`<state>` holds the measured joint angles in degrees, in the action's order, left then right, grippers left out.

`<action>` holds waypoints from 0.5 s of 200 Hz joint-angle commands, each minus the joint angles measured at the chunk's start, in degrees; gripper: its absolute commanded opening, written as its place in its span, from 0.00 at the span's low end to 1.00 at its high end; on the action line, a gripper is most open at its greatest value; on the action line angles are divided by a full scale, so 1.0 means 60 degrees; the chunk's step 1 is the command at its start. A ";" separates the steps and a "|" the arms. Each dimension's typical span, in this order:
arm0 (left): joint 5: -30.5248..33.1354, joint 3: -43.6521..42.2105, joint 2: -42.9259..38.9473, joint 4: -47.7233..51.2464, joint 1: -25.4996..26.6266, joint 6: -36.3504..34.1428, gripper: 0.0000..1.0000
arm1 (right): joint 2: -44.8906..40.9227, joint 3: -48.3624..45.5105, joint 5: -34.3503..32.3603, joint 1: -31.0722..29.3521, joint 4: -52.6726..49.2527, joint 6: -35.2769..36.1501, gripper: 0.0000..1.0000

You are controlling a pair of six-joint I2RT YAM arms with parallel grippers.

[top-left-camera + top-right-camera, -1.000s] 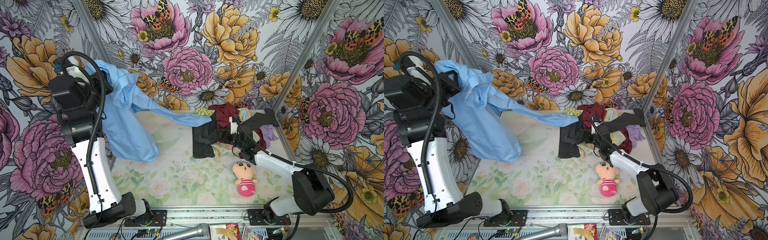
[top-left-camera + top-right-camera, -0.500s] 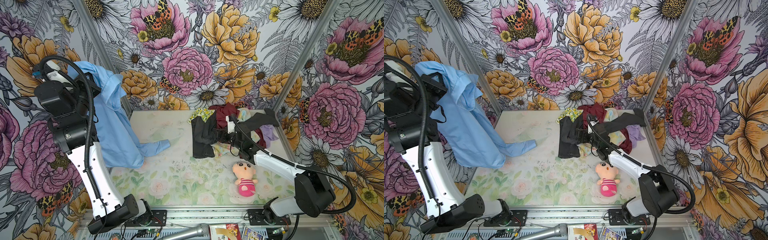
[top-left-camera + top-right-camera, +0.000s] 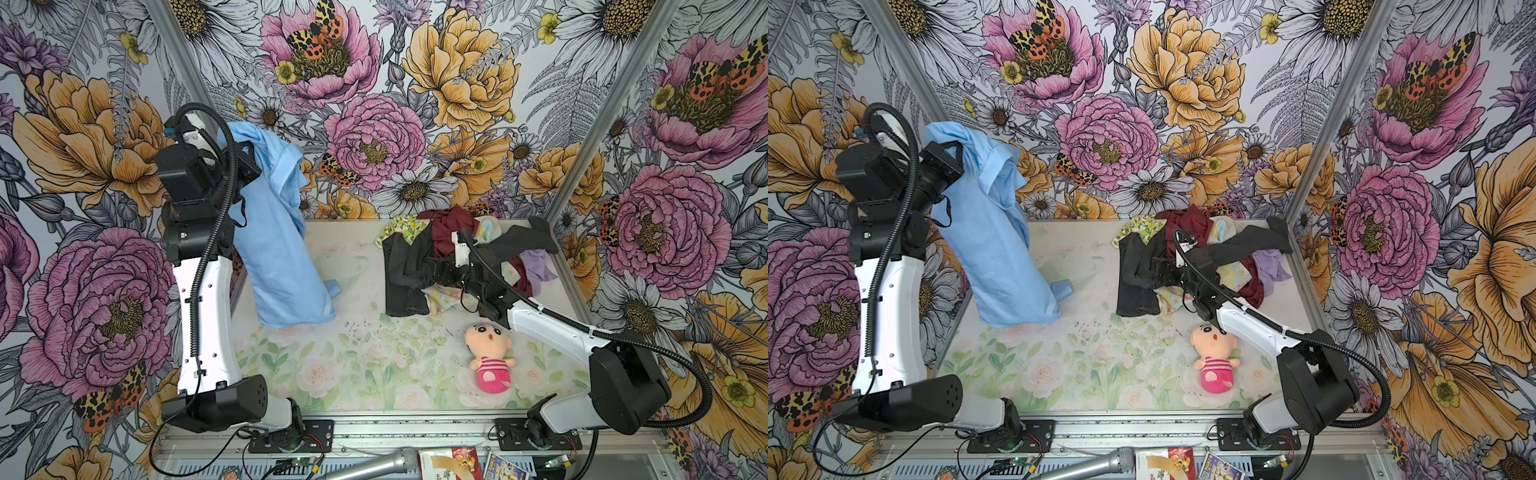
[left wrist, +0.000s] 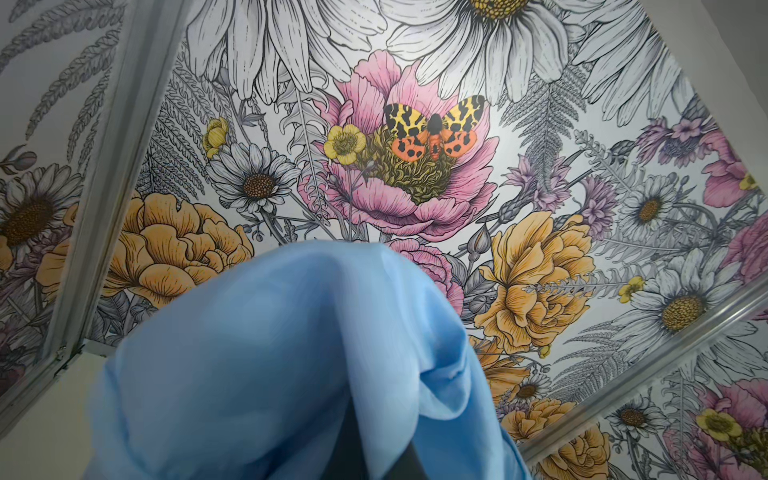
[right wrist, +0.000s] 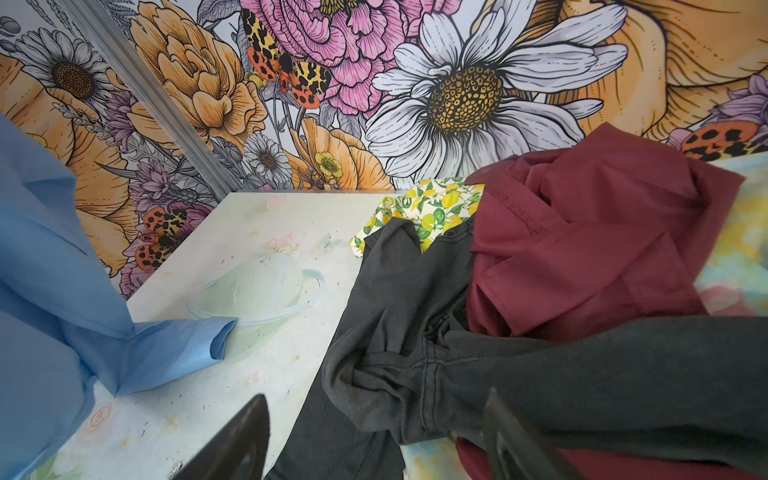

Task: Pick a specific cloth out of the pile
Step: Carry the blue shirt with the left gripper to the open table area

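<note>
1. Since a second ago the cloth [image 3: 282,249] has come wholly clear of the pile [image 3: 465,257]: the long tail that then stretched across to the heap now hangs gathered at the left, and the left arm has swung and carried it there.
2. Left pincer [image 3: 249,160]: raised high at the left wall, closed on the upper folds of the cloth; its fingertips are buried in fabric in the left wrist view, where blue cloth [image 4: 299,365] fills the lower frame.
3. Position of the cloth: it hangs as a long drape from the pincer, its lower hem and one sleeve end [image 5: 183,353] lying on the worktop [image 3: 365,361], well apart from the pile.
4. Right pincer [image 5: 374,440]: jaws spread wide and empty, poised low over the dark grey garment [image 5: 415,353] at the near side of the pile, beside the maroon one [image 5: 582,249]. It grips nothing.
5. Plush doll [image 3: 488,353]: lying on the worktop near the right arm, untouched.
6. Step in hand, by judgement: extraction is done; the selected cloth is separated.
7. Next move calls for: setting the cloth down on the bare left part of the worktop and opening the left pincer, keeping the trailing hem away from the pile.
</note>
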<state>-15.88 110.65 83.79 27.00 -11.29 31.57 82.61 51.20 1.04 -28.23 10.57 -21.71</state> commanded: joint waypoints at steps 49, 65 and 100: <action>0.0767 -0.1577 -0.0558 -0.0267 -0.0164 -0.0999 0.00 | 0.0158 0.0089 -0.0045 -0.0100 0.0314 -0.0046 0.81; 0.0773 -0.2131 -0.0775 -0.0271 -0.0265 -0.1022 0.00 | 0.0177 0.0085 -0.0005 -0.0100 0.0360 -0.0091 0.82; 0.0958 -0.3400 -0.1246 -0.0116 -0.0228 -0.1195 0.00 | 0.0164 -0.0042 0.0027 -0.0115 0.0508 -0.0173 0.82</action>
<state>-11.99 93.54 79.35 27.11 -12.51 26.46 83.11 51.18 1.08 -28.34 11.40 -21.96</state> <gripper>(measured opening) 0.050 0.816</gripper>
